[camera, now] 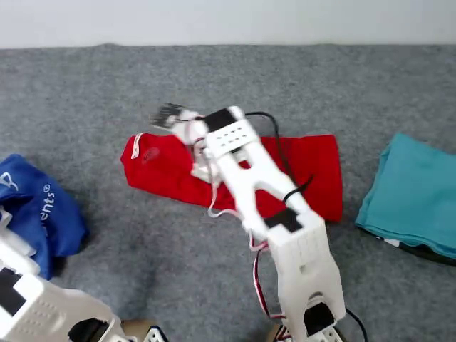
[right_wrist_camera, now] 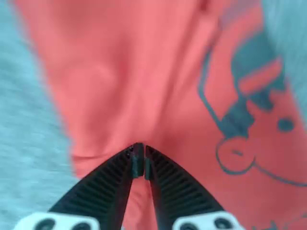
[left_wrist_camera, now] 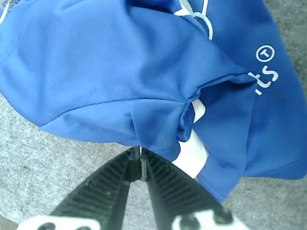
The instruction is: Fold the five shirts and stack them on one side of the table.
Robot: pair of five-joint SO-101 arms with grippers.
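A red shirt (camera: 306, 171) lies spread across the middle of the grey table (camera: 107, 85). My right gripper (camera: 169, 114) hangs over its far left part, fingers shut, and the red shirt (right_wrist_camera: 144, 72) with its printed figure lies beneath them. A blue shirt (camera: 39, 206) sits bunched at the table's left edge. My left gripper (left_wrist_camera: 140, 160) is shut above the hem of the blue shirt (left_wrist_camera: 110, 72), holding nothing. That arm's white body (camera: 28, 306) is at the near left corner.
A folded teal shirt (camera: 417, 192) lies at the right edge on top of a dark garment (camera: 410, 247). Bare grey table stretches along the back and in front of the red shirt.
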